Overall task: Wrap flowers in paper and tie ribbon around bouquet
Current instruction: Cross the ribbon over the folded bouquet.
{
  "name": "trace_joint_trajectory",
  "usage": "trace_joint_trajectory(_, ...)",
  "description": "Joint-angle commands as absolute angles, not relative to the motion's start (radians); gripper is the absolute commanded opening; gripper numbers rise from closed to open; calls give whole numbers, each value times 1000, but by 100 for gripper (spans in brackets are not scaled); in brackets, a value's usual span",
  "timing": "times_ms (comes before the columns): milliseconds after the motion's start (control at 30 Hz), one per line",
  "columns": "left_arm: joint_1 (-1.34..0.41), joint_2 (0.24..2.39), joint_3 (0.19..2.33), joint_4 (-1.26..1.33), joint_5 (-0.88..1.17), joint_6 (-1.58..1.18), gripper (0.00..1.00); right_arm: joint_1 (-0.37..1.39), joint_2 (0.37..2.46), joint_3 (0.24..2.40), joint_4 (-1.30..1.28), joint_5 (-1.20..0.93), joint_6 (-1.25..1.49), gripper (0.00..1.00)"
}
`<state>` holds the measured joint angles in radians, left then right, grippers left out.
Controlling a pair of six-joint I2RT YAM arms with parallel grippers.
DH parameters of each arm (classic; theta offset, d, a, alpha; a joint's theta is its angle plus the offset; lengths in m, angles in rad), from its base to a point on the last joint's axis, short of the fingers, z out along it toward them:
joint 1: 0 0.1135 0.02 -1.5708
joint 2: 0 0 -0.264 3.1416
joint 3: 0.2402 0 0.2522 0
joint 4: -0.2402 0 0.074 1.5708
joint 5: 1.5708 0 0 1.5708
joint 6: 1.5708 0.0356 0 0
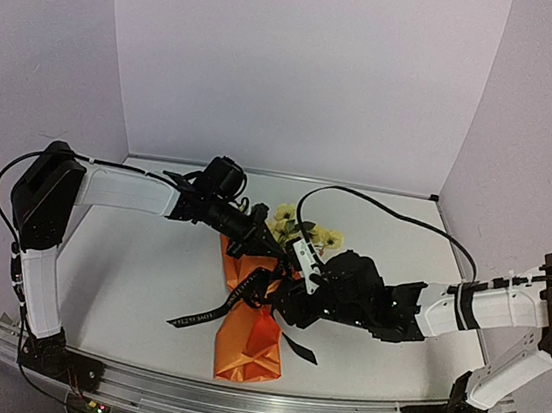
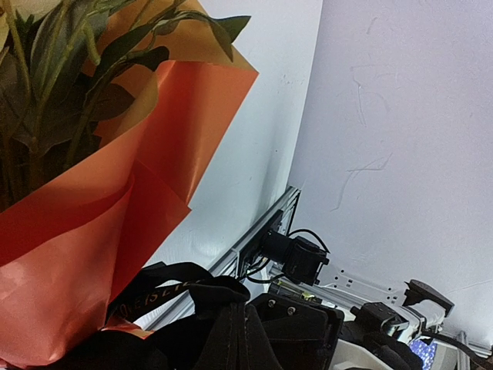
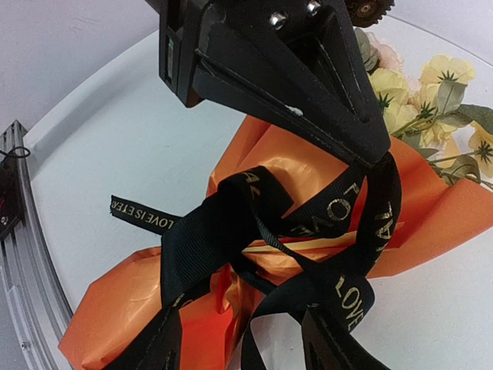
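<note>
The bouquet lies mid-table, its yellow-cream flowers (image 1: 299,227) (image 3: 408,92) pointing to the back out of the orange paper (image 1: 250,350) (image 3: 123,301) (image 2: 92,231). The black ribbon (image 1: 204,314) (image 3: 231,223) (image 2: 166,289) is looped loosely around the cone's middle, with one lettered tail lying to the left. My left gripper (image 1: 263,248) (image 3: 373,158) (image 2: 236,308) is shut on a strand of ribbon above the upper part of the cone. My right gripper (image 1: 279,303) (image 3: 239,351) is at the cone's right side, its fingers (image 3: 146,347) apart, with ribbon strands draped between and over them.
An aluminium rail (image 1: 232,403) (image 3: 19,254) runs along the table's near edge, with the bases of both arms mounted on it. White walls close in the back and both sides. A black cable (image 1: 386,215) arcs over the table behind the right arm.
</note>
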<state>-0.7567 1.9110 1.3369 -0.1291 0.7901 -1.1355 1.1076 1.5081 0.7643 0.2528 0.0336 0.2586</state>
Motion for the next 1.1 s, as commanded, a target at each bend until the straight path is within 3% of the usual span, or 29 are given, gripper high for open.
trace_joint_trajectory(0, -759, 1858, 1329, -91, 786, -1139, 0, 1109, 1478, 788, 234, -17, 236, 57)
trace_joint_trajectory(433, -759, 1841, 1336, -150, 775, -1079, 0, 1109, 1514, 865, 185, -58, 196, 66)
trace_joint_trajectory(1067, -736, 1787, 1280, -176, 843, -1008, 0, 1109, 1642, 905, 237, -82, 173, 55)
